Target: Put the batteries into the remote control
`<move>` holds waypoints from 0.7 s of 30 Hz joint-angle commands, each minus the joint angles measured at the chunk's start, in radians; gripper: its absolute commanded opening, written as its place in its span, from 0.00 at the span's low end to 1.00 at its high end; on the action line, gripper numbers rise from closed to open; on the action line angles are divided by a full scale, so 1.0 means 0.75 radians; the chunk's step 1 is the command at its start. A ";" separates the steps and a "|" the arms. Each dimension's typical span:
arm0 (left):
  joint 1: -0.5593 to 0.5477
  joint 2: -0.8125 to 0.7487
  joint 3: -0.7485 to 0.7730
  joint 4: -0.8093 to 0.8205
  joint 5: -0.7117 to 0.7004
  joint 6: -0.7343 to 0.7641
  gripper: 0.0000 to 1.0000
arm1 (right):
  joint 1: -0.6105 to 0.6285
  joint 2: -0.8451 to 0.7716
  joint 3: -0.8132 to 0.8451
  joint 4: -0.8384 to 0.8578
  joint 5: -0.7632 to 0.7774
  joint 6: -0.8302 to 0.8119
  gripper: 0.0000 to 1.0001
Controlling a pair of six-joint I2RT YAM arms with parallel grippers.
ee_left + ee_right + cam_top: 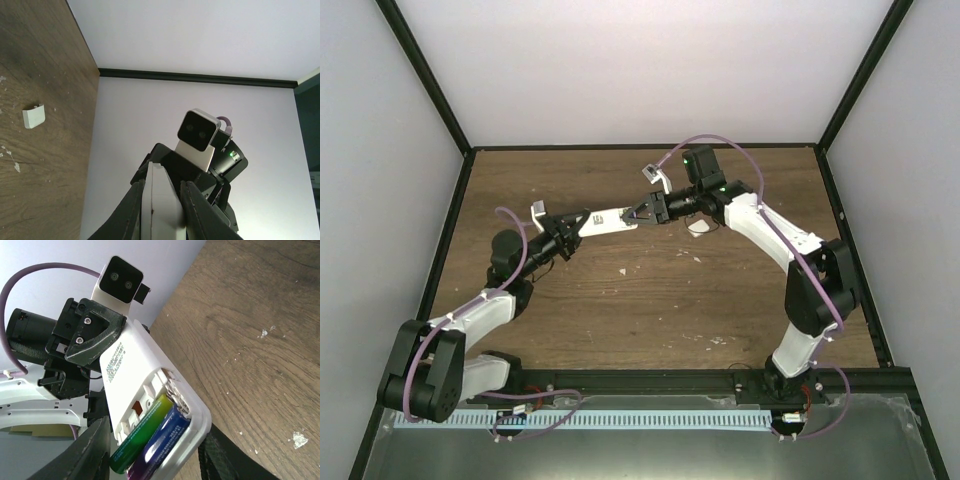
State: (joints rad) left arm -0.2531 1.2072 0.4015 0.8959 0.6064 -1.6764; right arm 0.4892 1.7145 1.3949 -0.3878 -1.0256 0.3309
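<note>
From above, the remote control (608, 220) is a slim white plastic bar held over the brown wood-grain counter (650, 300), bridged between the two arms. The left tool (578, 228) is clamped on one end of it, and the right tool (635, 214) meets the opposite end. Beyond that end, past the right tool, a small white squarish piece (698, 228) lies flat on the wood, apart from the remote control.

In the left wrist view, two dark matte fingers (131, 212) press on the long sides of the remote control. Its smooth white body runs edge-on between them, gripped with no gap. Past the remote control's far end sits the right arm's boxy white-and-black camera housing (198, 131). The squarish piece lies off to one side on scuffed, speckled wood.

In the right wrist view, the remote control's back faces the lens. Its battery bay is uncovered at the near end, with moulded white walls, and fine print runs further along the body. Two glossy cylinders lie side by side in the bay — the green battery (141, 437) and, touching it, the purple battery (161, 442). The right tool's dark fingers stand one on each side of that battery end, close against it — whether they press on it I cannot tell. At the remote control's other end, the left tool's grey-black finger pinches the body.
</note>
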 commanded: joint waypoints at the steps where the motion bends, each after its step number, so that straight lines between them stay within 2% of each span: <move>1: -0.005 -0.004 -0.008 0.086 0.010 -0.025 0.00 | 0.019 0.011 0.069 0.012 -0.035 -0.011 0.38; 21: -0.010 0.014 0.004 0.105 0.008 -0.028 0.00 | 0.044 0.041 0.083 0.044 -0.021 0.007 0.31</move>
State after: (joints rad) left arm -0.2512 1.2121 0.3977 0.9081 0.5995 -1.6737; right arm 0.4908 1.7275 1.4014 -0.3870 -1.0264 0.3496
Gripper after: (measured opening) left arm 0.170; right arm 0.322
